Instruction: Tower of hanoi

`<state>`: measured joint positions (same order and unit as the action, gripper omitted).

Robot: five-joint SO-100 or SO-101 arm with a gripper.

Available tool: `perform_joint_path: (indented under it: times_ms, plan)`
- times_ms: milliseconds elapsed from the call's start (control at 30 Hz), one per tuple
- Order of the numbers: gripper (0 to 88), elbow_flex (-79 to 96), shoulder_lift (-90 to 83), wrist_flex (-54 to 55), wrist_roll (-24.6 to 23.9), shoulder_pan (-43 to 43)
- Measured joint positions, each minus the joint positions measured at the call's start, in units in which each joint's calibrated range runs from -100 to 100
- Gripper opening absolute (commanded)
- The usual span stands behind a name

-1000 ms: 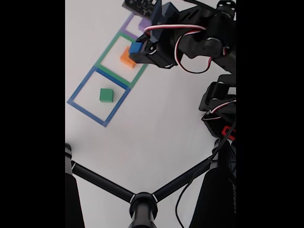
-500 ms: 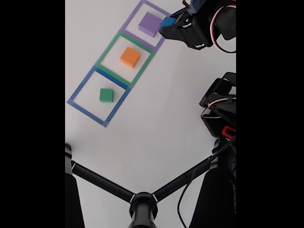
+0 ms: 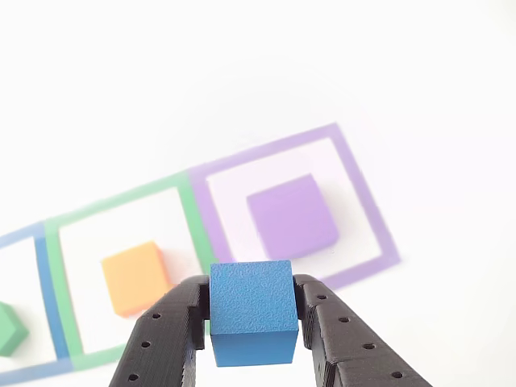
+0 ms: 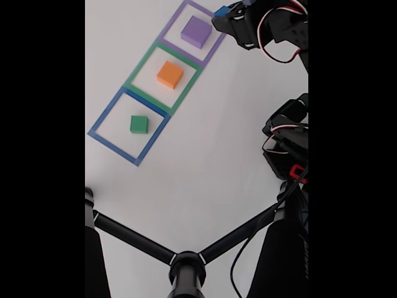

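The blue cube [image 3: 251,311] is held clamped in the end effector [image 3: 253,322] at the lower centre of the other view, with the purple block [image 3: 292,216] lying on the worktop [image 3: 242,72] just above and right of it.

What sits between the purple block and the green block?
The orange block, alone in the green outline, lies between the purple block and green block in the fixed view.

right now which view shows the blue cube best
The other view: the blue cube sits close up in the foreground, clamped between the two black fingers, its top and front faces clear. In the fixed view the cube is just a small blue sliver at the gripper near the purple outline's corner.
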<state>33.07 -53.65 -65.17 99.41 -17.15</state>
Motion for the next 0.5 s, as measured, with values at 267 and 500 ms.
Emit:
perform_joint_path:
  times_ms: [267,500]
  plan:
    - [3.7,28.72,2.20,32.66,0.00,-4.42]
    - [3.7,37.68,12.66,55.86,0.00,-5.57]
